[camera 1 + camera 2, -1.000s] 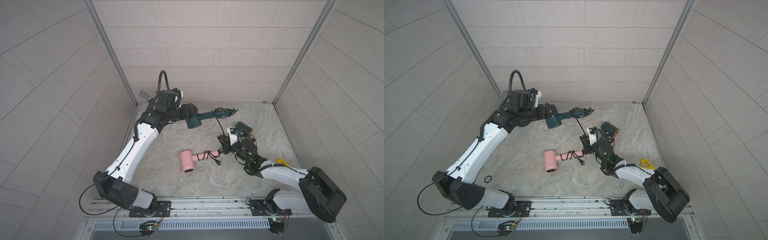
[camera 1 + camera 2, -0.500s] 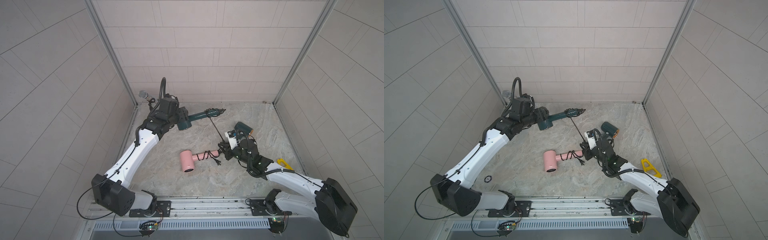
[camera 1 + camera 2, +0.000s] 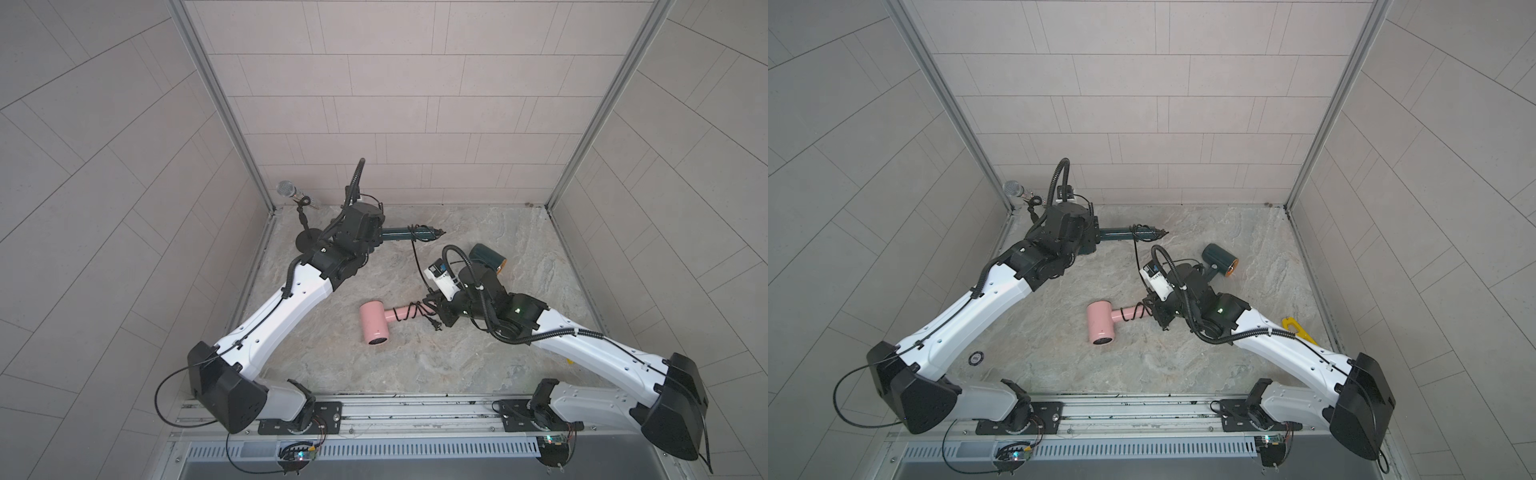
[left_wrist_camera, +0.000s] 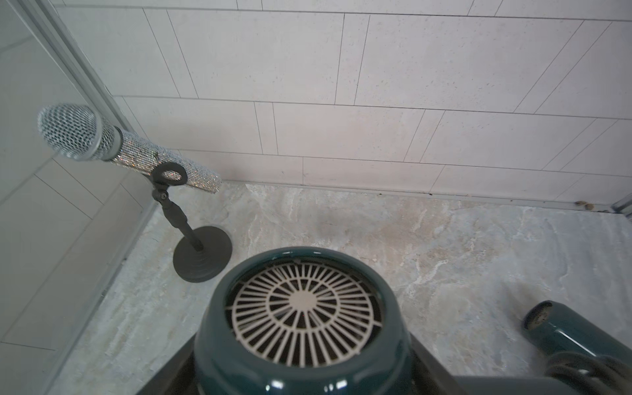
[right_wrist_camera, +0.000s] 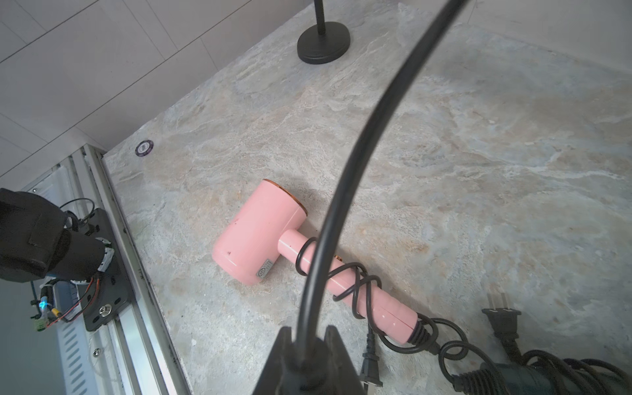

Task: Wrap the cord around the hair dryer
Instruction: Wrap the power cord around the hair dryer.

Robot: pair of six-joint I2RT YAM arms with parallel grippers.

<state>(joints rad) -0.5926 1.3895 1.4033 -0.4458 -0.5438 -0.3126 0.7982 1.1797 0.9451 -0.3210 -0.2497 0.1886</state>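
Friend: What is in your left gripper?

Me: The green hair dryer. My jaws are pressed tight on its fat round head. I hold it up in the air, behind the pink hair dryer. Its handle sticks out sideways.

Friend: Where is the cord?

Me: Some loops sit around the end of the green handle. The rest comes down in one black line to my right gripper.

Friend: Is that one spread wide?

Me: No. Its two fingers are squeezed together, and the cord is pinched between them. It is near the handle end of the pink hair dryer.

Friend: What about the pink one?

Me: It lies on the floor. A black wire goes round its handle.

Friend: Anything else?

Me: Another green dryer lies on the floor past the pink one's handle end, behind my right arm. A shiny microphone sits on a stand in the corner, far behind the pink one's head.
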